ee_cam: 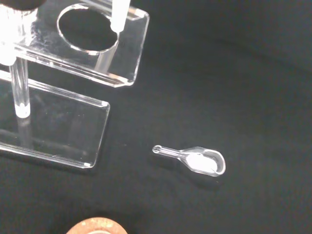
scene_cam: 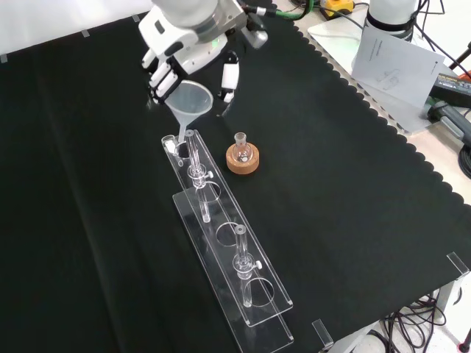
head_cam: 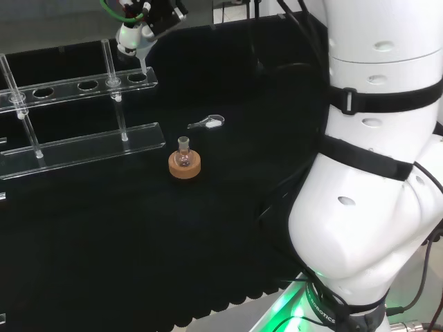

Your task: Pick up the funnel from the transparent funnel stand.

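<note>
In the head view the hand is at the far end of the bench, above the last hole of the clear stand, and it holds the funnel, whose white stem points straight down to that hole. The stem tip seems just over the top plate, so I judge the funnel is lifted almost out, but I cannot tell if the tip is fully free. Nearer the middle of the cloth a small flask sits on a cork ring, and a small glass scoop lies beside it. In the front view the hand comes from the top, its fingers curled around the rim of the funnel. The cone opens upward and the stem goes down to the far end of the stand; the long axis is nearly upright, tilted a little. The flask and its ring stand just to the right of the stand in this view. In the wrist view the stem of the funnel hangs at the edge of the round hole in the stand, and the scoop lies on the cloth well apart. The grasp looks done; what is left, I think, is to raise the funnel clear of the stand.
</note>
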